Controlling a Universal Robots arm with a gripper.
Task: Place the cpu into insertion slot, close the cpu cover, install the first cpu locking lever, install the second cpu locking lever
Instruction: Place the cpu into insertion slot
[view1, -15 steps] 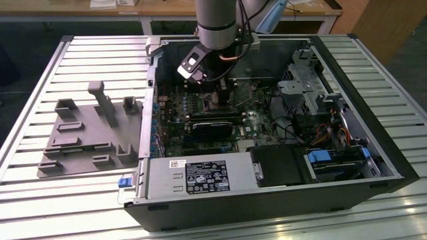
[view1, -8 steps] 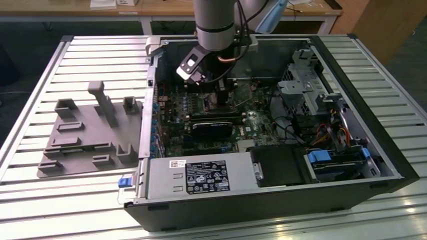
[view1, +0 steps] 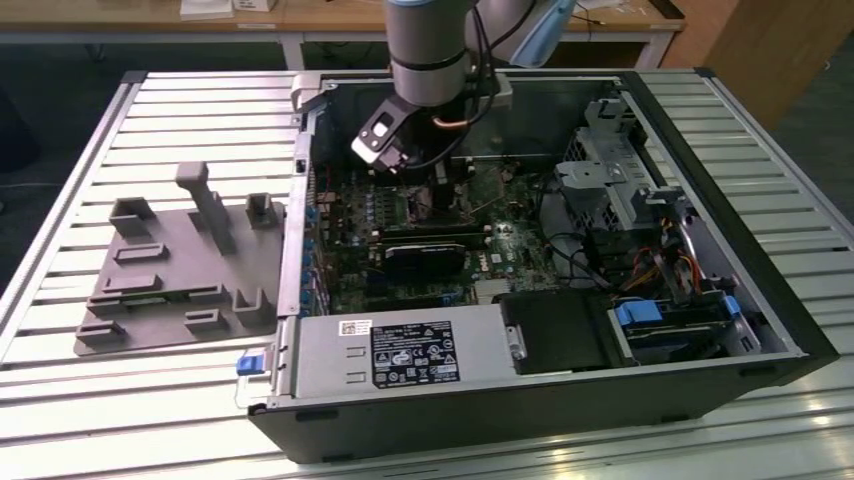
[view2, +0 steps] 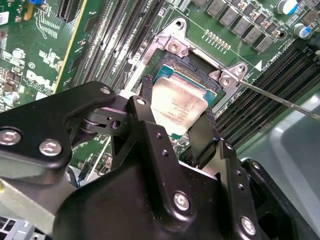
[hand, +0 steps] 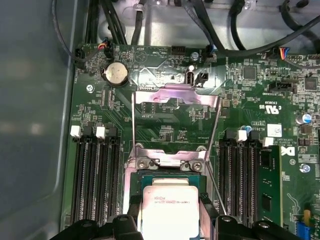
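Observation:
In both wrist views the cpu (view2: 182, 112) (hand: 170, 220), a small square chip with a dull silver top, sits between my two black fingers (view2: 146, 97). My gripper (view2: 178, 102) (hand: 170, 204) is shut on the chip's opposite edges. The chip hangs just over the insertion slot (hand: 150, 175), whose metal rim and green border show around it. The cpu cover (hand: 175, 94), a thin metal frame with a square window, is flipped open beyond the slot. Two thin wire locking levers (hand: 134, 130) (hand: 214, 135) run along its sides, unlatched. In the exterior view the gripper (view1: 434, 200) reaches down into the open computer case.
Long black memory slots (hand: 95, 175) (hand: 240, 170) flank the socket closely. A coin battery (hand: 115, 74) and cable bundles lie beyond the cover. In the case a black card (view1: 424, 262), a power supply (view1: 400, 355) and drive bays (view1: 627, 190) stand around. A grey fixture (view1: 174, 270) lies on the slatted table.

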